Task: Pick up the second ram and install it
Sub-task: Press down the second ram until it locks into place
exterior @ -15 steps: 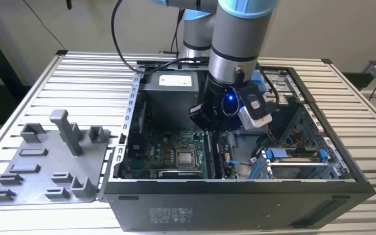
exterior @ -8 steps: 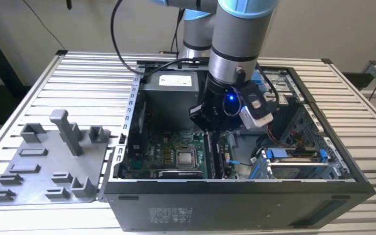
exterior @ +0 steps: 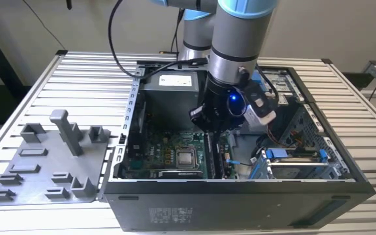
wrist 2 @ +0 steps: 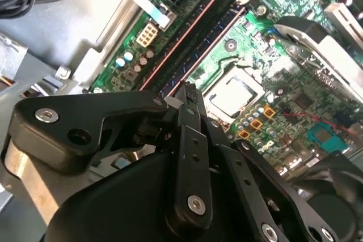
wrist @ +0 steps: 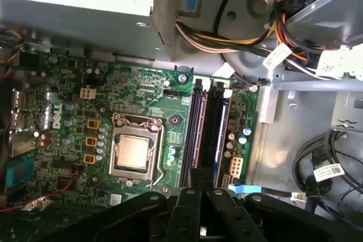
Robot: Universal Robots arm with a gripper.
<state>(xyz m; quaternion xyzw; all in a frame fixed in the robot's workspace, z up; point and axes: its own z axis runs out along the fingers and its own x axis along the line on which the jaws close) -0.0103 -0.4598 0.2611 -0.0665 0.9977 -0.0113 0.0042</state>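
Observation:
My gripper (exterior: 209, 125) hangs inside the open computer case (exterior: 344, 171), low over the green motherboard (wrist: 142, 92). Both wrist views show its black fingers (wrist 2: 190, 140) drawn together, tips meeting over the near end of the memory slots (wrist: 207, 131). Two long dark strips with thin coppery edges (wrist 2: 195, 35) run side by side in those slots, away from the fingertips. I cannot tell whether either strip is the second ram, but no thin stick sits between the fingertips. The grey tray (exterior: 47, 169) on the exterior view's left carries no memory stick.
The processor socket (wrist: 133, 151) lies beside the slots. A bundle of coloured cables (wrist: 238, 38) and the power supply box (exterior: 172, 93) crowd the far end. A drive cage with blue clips (exterior: 293, 164) stands on the exterior view's right. The case walls enclose the gripper.

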